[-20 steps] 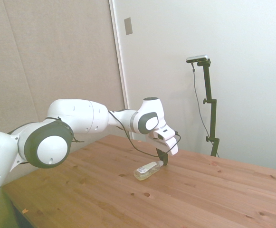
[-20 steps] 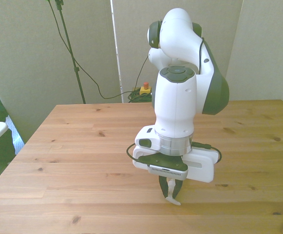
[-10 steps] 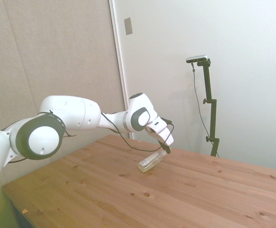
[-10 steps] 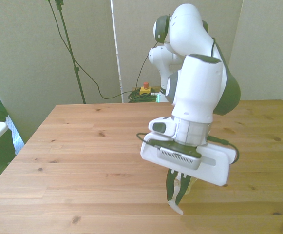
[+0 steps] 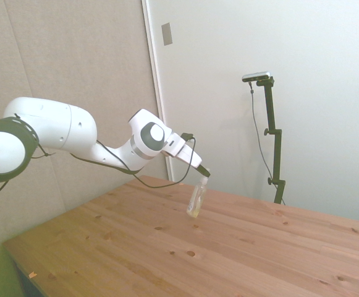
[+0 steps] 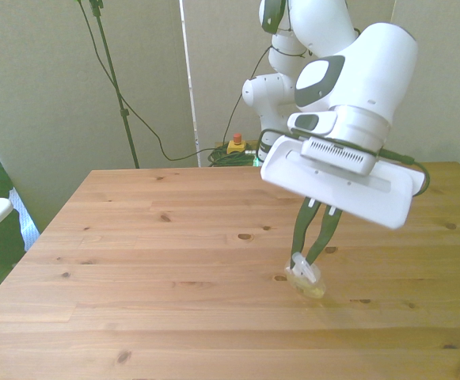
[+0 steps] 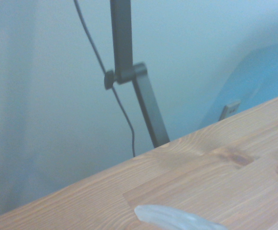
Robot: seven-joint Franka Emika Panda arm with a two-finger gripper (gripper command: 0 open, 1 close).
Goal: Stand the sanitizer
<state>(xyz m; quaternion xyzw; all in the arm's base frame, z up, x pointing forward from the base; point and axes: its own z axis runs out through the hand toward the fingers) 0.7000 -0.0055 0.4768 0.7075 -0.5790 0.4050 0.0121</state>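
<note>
— Position of sanitizer point(image 5: 196, 201)?
— Tilted well off upright over the wooden table point(image 5: 241, 247); yellowish base point(image 6: 312, 288) touching or just off the boards, can't tell which. In the front view, toward the front view's right, near the table's near edge.

— Gripper point(image 6: 309, 264)?
— Fingers point(image 6: 300, 232) drawn close together, pinched on the white pump top. Reaching down at a slant from the arm.

— Wrist view?
— Blurred; only a pale sliver of bottle point(image 7: 174, 218) over the wood.
</note>
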